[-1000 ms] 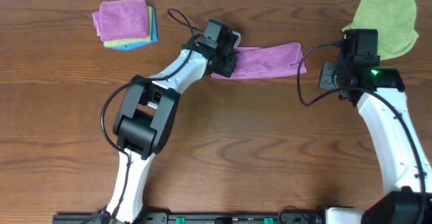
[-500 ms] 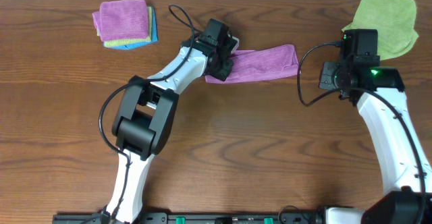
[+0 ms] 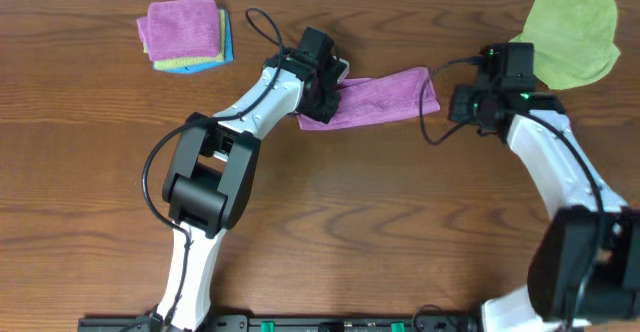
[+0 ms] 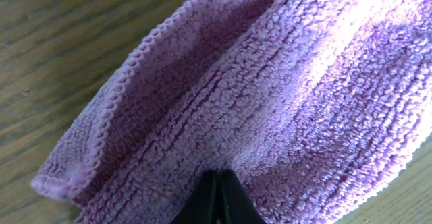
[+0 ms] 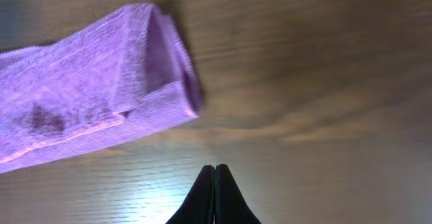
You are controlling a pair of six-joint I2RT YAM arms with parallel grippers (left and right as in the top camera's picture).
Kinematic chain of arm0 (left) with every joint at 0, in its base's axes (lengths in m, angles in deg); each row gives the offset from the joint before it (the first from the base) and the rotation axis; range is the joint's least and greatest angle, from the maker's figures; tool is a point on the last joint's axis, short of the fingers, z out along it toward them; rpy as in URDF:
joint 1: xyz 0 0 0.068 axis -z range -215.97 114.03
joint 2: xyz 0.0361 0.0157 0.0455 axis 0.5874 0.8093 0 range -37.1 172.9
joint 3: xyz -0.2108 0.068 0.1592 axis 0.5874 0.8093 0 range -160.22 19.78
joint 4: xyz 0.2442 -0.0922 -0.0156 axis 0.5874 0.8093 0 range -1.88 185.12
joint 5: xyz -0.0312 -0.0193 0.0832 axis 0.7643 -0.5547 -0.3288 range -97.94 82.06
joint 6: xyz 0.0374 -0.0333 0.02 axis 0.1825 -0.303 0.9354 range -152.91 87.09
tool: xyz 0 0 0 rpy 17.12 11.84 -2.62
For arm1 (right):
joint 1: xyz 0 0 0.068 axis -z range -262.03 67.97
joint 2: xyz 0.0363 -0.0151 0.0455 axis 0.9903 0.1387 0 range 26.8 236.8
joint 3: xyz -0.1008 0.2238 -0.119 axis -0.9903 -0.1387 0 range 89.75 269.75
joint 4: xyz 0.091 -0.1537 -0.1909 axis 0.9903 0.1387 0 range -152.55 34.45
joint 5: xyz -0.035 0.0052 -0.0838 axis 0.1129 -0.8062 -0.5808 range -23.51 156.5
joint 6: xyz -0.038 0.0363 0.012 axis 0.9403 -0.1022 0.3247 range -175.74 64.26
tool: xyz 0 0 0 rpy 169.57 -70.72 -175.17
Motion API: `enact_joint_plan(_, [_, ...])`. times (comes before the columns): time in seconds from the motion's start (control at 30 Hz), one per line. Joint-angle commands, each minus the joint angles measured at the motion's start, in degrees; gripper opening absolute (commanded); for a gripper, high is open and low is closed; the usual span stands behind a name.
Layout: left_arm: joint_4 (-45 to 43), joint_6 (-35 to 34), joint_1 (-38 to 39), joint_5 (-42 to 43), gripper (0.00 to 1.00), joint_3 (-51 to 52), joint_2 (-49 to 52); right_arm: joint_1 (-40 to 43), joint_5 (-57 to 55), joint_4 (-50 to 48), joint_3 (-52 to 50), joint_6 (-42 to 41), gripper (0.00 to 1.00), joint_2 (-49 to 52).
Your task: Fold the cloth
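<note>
The purple cloth [image 3: 385,95] lies folded into a long band on the wooden table, slanting up to the right. My left gripper [image 3: 322,100] is shut on its left end; in the left wrist view the fuzzy cloth [image 4: 283,89] fills the frame around the shut fingertips [image 4: 219,173]. My right gripper [image 3: 455,104] is shut and empty, just right of the cloth's right end. In the right wrist view the fingertips [image 5: 214,166] hover over bare wood, with the cloth's folded end [image 5: 94,82] up and to the left, apart from them. No white tag shows.
A neat stack of cloths [image 3: 185,32], purple on top of green and blue, sits at the back left. A lime-green cloth [image 3: 570,37] lies at the back right behind the right arm. The table's far edge runs along the top.
My left gripper has dragged the cloth's left end leftward and a little nearer, so the band shifted left and slants. My right arm has moved left, closer to the cloth's right end.
</note>
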Motion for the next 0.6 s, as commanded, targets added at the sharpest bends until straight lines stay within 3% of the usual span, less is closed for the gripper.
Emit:
enact_joint_plan(0.0, [1.7, 0.8, 1.3, 1.3, 0.06, 0.9, -0.2, 0.9, 10.0, -2.8, -0.3, 0.7, 0.13, 3.8])
enact_joint_plan(0.03, [1.9, 0.8, 1.6, 1.3, 0.06, 0.9, -0.2, 1.2, 12.1, -3.9, -0.3, 0.3, 0.24, 4.9])
enact_joint_plan(0.07, [2.2, 0.8, 2.0, 1.3, 0.05, 0.9, -0.2, 1.7, 14.3, -5.6, -0.3, -0.5, 0.43, 5.9])
enact_joint_plan(0.17, [2.8, 0.1, 3.2, 1.3, 0.06, 0.9, -0.2, 4.2, 21.4, -11.0, -0.3, -2.9, 0.53, 7.3])
enact_joint_plan(0.33, [3.6, -0.1, 4.9, 1.3, 0.06, 0.9, -0.2, 9.8, 27.8, -17.5, -0.3, -4.4, 0.59, 7.4])
enact_joint_plan(0.57, [4.4, -0.1, 5.5, 1.2, 0.06, 0.9, -0.2, 11.6, 28.4, -16.5, -0.3, -3.1, 0.59, 9.5])
